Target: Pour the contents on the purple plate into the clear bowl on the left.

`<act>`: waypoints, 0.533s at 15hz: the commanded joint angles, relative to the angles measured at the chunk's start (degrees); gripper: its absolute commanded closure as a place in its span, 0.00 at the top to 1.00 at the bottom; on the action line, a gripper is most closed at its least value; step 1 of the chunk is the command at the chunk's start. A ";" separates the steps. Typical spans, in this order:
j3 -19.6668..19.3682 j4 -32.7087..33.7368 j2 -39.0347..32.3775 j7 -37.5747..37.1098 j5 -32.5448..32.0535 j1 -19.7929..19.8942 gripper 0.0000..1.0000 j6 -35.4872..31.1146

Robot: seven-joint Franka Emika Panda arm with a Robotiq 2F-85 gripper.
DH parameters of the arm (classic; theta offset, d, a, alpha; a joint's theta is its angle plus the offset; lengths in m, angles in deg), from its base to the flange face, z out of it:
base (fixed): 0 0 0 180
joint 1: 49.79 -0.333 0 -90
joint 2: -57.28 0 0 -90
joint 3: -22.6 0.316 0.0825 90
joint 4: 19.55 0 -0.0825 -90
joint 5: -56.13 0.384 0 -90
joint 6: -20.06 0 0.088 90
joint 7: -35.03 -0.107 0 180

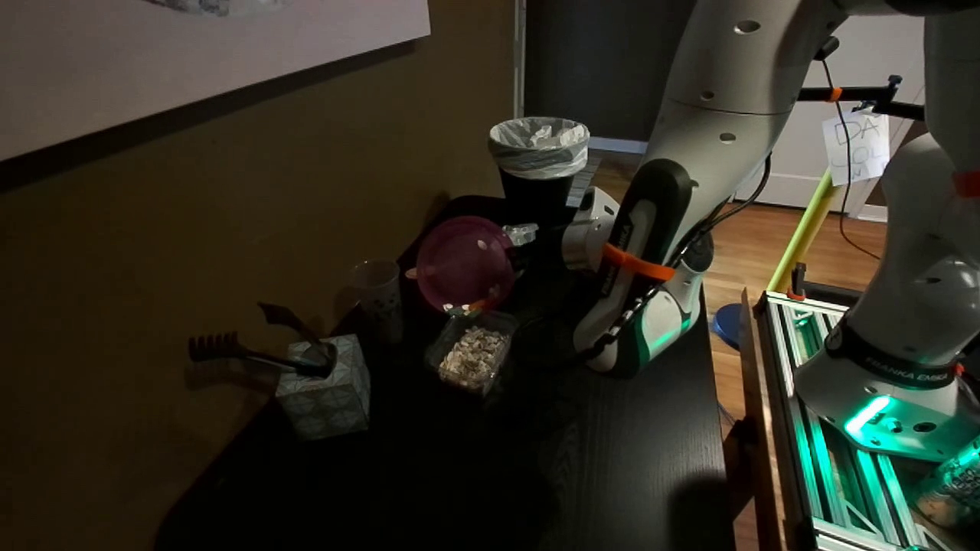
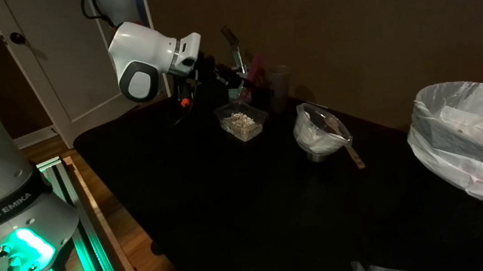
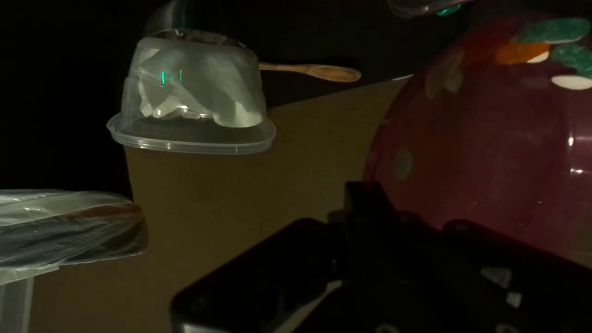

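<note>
The purple plate (image 1: 465, 260) is tilted steeply and held up by my gripper; it shows nearly edge-on in an exterior view (image 2: 255, 72). My gripper (image 3: 363, 187) is shut on the plate's rim; the plate also shows in the wrist view (image 3: 485, 152). Several green, orange and white pieces (image 3: 550, 41) lie gathered near one edge of the plate, its lower edge in an exterior view (image 1: 463, 309). A clear square bowl (image 2: 242, 121) holding pale flakes (image 1: 475, 358) stands on the table just below that edge. A few pale pieces stick higher on the plate.
A clear bowl with white paper (image 2: 321, 133) stands tilted on a small base, a wooden spoon (image 2: 355, 157) beside it. A plastic cup (image 1: 379, 298) and a tissue box with utensils (image 1: 325, 390) stand by the wall. A lined bin (image 2: 470, 150) is at the table's end.
</note>
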 commanded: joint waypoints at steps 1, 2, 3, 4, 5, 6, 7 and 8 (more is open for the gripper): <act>0.70 -0.15 0.24 0.21 -0.16 0.85 0.01 -0.18; 0.73 -0.44 0.39 0.31 -0.76 0.65 0.01 -0.84; 0.67 -0.75 0.47 0.65 -1.24 0.41 0.01 -1.65; 0.67 -1.10 0.60 0.86 -1.85 0.24 0.01 -2.60; 0.78 -1.38 0.65 0.75 -2.90 0.25 0.01 -3.50; -4.81 -0.39 1.24 0.51 -2.79 -5.46 0.01 -1.84; -8.62 0.55 1.33 0.57 -2.71 -9.38 0.01 -1.31; -11.88 1.14 1.11 0.66 -2.87 -12.73 0.01 -1.31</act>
